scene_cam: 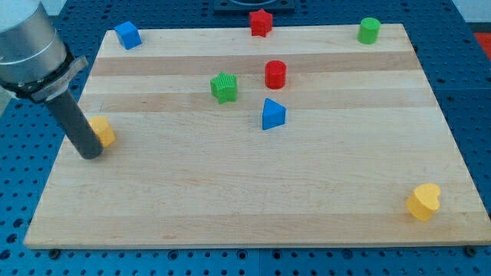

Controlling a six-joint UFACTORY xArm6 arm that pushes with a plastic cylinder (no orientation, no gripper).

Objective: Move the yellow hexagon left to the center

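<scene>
The yellow hexagon [103, 130] lies near the left edge of the wooden board [253, 207], partly hidden by my rod. My tip [90, 154] rests on the board right at the hexagon's lower left side, touching or nearly touching it. A blue triangle [272, 114], a red cylinder [275, 74] and a green star-shaped block [224, 87] sit around the board's middle.
A blue block [127, 34] sits at the top left corner, a red star [261, 21] at the top edge's middle, a green cylinder [369, 30] at the top right. A yellow heart [424, 202] lies near the bottom right corner.
</scene>
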